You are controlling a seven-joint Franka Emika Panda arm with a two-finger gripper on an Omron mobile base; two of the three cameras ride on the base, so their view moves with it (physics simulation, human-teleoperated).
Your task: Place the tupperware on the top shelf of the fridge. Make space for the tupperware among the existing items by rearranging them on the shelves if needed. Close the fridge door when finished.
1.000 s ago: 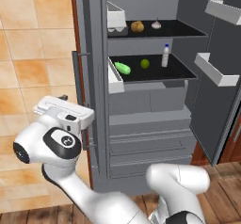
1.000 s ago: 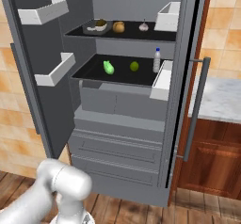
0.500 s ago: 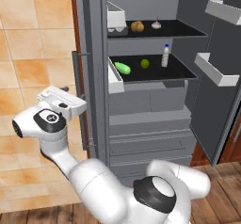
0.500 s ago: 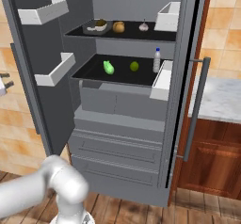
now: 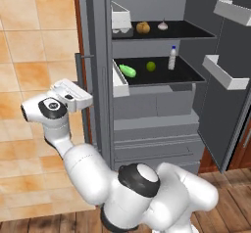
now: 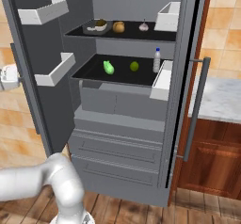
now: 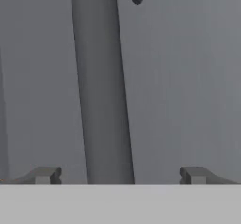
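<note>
My two-finger gripper (image 7: pixel 117 175) stands wide, both dark tips well apart with nothing between them yet, facing the long vertical bar handle (image 7: pixel 101 82) of the left door. From the left base camera the hand sits just outside that door's edge, close to the handle.

Beyond it, the tall grey double-door fridge (image 6: pixel 132 124) stands with both doors swung out. The shallow translucent whitish tupperware (image 6: pixel 96 27) with its dark lump of food already rests on the thin black top shelf (image 6: pixel 136 31), at its left end, beside the small brown round ball (image 6: pixel 118 27) and the white garlic bulb (image 6: pixel 144 27). On the lower black shelf (image 6: pixel 94 72) lie the green oblong vegetable (image 6: pixel 108 67), the lime-green ball (image 6: pixel 134 66) and the small white bottle with a blue cap (image 6: pixel 156 60).

I judge what remains is closing up. The handle looks rigid and smooth, so I would take it mid-bar, square across. The door should swing stiffly on its hinge rather than give.

I can read no brand, label or writing anywhere.
</note>
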